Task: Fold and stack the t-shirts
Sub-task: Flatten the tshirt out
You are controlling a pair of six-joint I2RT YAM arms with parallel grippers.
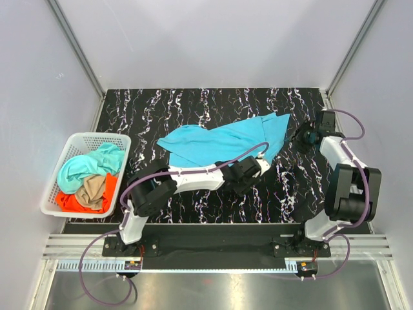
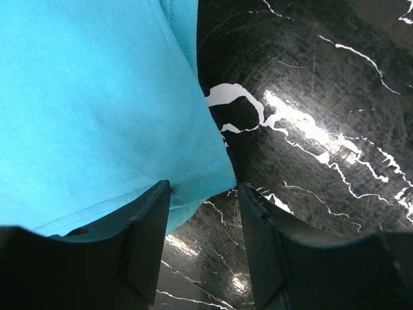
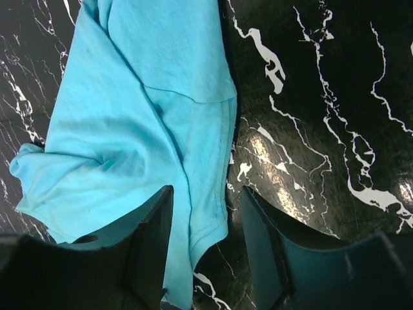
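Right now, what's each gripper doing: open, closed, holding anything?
Left gripper: open, corner of the cyan t-shirt between its jaws, unclamped.
Right gripper: open over that shirt's edge, holding nothing.

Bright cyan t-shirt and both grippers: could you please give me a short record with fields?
Shirt: bright cyan cloth t-shirt, lying rumpled on black marbled table
Left gripper: open, at the shirt's hem corner
Right gripper: open, near the shirt's hem
Basket: white plastic lattice basket, holding mint-teal t-shirt, tan t-shirt, orange-red t-shirt

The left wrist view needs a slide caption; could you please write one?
Open left gripper poised over the corner of the bright cyan cloth t-shirt on the black marble-patterned table.
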